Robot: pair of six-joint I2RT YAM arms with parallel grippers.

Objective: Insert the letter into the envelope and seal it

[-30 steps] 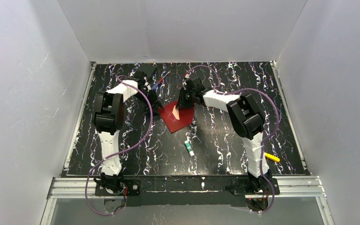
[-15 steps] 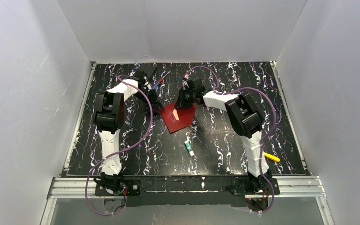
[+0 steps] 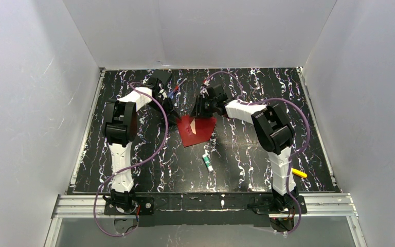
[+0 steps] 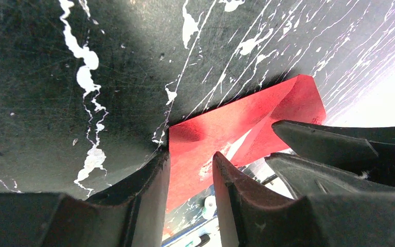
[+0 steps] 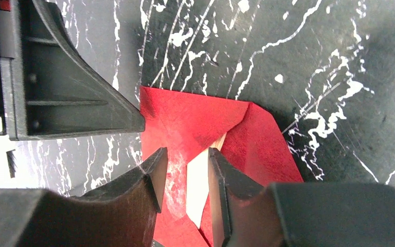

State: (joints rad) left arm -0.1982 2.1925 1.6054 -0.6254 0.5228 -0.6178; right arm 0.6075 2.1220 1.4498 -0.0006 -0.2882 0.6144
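Right wrist view has the right claw (image 5: 186,154) slightly parted over the letter (image 5: 201,180), left claw (image 4: 190,157) likewise at 10 o'clock; with neither gripping, a push may skid the envelope (image 5: 259,149).

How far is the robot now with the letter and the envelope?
Nearly done: the letter is mostly inside the envelope, only a white strip showing. In hand: the left gripper and right gripper both sit at the envelope, fingers slightly apart. To do: pushing the strip in and sealing; the opening is not closed.
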